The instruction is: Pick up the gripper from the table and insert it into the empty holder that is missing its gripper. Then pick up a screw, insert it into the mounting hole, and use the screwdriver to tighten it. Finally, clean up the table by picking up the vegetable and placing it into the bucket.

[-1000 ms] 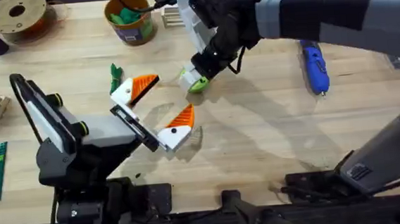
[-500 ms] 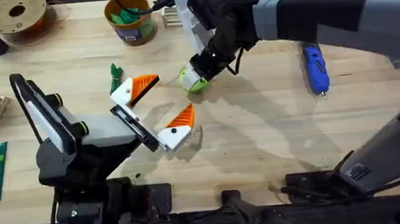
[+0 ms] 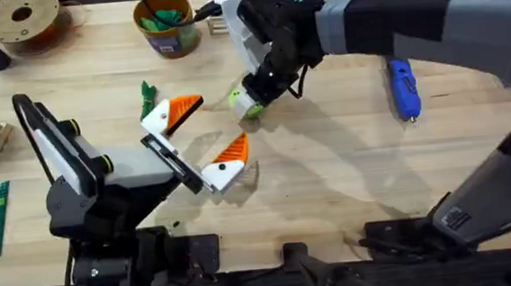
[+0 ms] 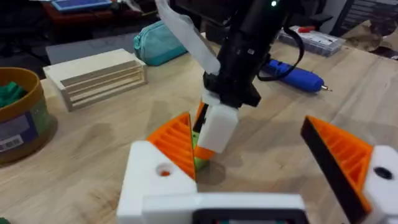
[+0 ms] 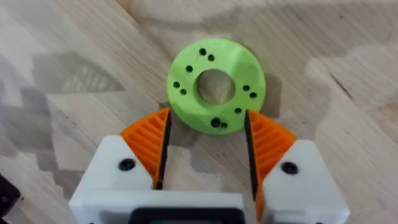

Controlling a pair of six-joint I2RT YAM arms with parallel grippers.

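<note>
1. Since a second ago my right gripper [image 3: 247, 105] has barely moved, and the lime-green ring [image 3: 245, 103] still lies loose on the table; everything else lies where it did.
2. From overhead the ring is mostly hidden under the right arm. The right wrist view shows it plainly: the ring [image 5: 215, 85] lies flat on the table [image 5: 348, 56], with my orange pads [image 5: 149, 144] apart, one on each side of its near edge. I cannot tell whether they touch it.
3. My left gripper [image 3: 200, 145] sits at centre left of the overhead frame, its fingers spread wide with nothing between them. In the left wrist view the right gripper [image 4: 211, 134] comes down just beyond the left gripper's [image 4: 264, 155] spread orange wedge fingers [image 4: 177, 143], with a sliver of green beneath it.
4. The screwdriver [image 3: 402, 85] lies at the right of the overhead frame, well apart from both grippers; the left wrist view catches it [image 4: 292, 73] behind the right arm.
5. The bucket [image 3: 167, 23] stands at the upper centre-left with green pieces inside. The left wrist view shows its side [image 4: 18, 115] at the left edge.
6. The vegetable [image 3: 147, 97] lies below the bucket, just beside the left gripper's upper finger.
7. A wooden slatted block [image 4: 96, 78] shows in the left wrist view near the bucket.
</note>
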